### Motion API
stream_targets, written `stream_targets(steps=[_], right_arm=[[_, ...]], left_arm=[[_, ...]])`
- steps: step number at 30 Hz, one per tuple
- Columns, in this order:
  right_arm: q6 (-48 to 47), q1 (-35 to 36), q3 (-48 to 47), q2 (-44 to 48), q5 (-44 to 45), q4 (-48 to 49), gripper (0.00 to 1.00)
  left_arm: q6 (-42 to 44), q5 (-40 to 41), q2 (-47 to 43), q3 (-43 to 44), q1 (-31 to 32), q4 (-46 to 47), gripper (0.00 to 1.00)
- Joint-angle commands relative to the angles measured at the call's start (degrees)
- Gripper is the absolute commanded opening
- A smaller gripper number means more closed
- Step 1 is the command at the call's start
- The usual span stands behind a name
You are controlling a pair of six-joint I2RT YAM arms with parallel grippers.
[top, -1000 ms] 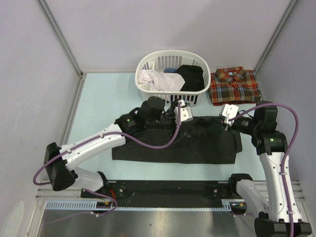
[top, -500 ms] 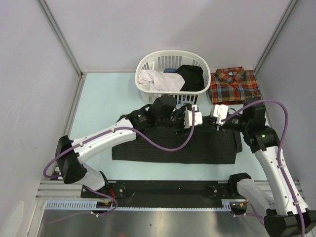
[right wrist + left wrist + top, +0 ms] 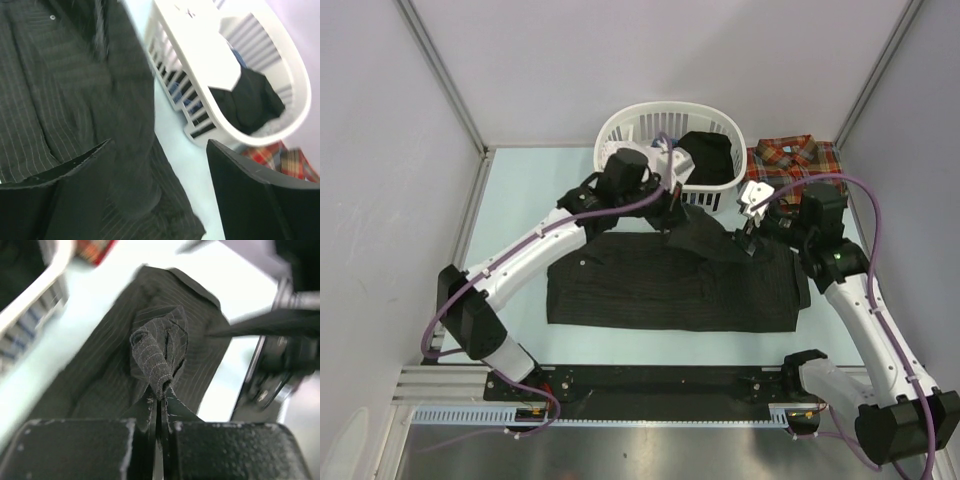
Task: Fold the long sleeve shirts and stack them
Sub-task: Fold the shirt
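One pinstriped shirt (image 3: 660, 290) flat, long axis left-right, rear edge raised.

bright, even overhead light — soft shadows; both wrist views blurred, basket (image 3: 235, 75) glaring white.

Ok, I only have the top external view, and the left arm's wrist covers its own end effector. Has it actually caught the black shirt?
Observer: Yes. In the left wrist view the left end effector is shut on a bunched fold of the pinstriped shirt.
Operator: And the right one, is it gripping too?
Observer: No. The right wrist view shows the right end effector open, jaws wide apart, with the cloth underneath but not pinched.
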State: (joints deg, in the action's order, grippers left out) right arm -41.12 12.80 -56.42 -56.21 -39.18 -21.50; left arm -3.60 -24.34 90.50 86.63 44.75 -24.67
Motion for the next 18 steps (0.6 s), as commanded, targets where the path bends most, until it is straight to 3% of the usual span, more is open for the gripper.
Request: stream_targets(steps=[1,4,8,14,18], right_arm=[[3.95,0.03,-1.85,3.64,4.38,-1.26,0.82],[4.38,4.14,1.39,6.72,3.40,0.22,0.86],[5.96,12.33,5.35,7.34,11.31,8.12,0.84],[2.63,20.41,8.34,4.35,16.33,16.65,0.87],[-0.35,23.67,9.40,3.74,20.18,19.02,0.86]], left_arm=[[-23.19,6.28,-0.24,-0.06,-2.65,0.33,0.00],[-33.20,7.02,0.82,0.29,-5.54,1.99,0.00],[-46.63,4.39,2.14,1.70,-6.26,3.74,0.00],[-65.97,-0.18,0.73,-5.23,-8.19,9.10,0.00],[-71.02,-2.90,-1.20,-9.89,-8.37,12.88,0.00]])
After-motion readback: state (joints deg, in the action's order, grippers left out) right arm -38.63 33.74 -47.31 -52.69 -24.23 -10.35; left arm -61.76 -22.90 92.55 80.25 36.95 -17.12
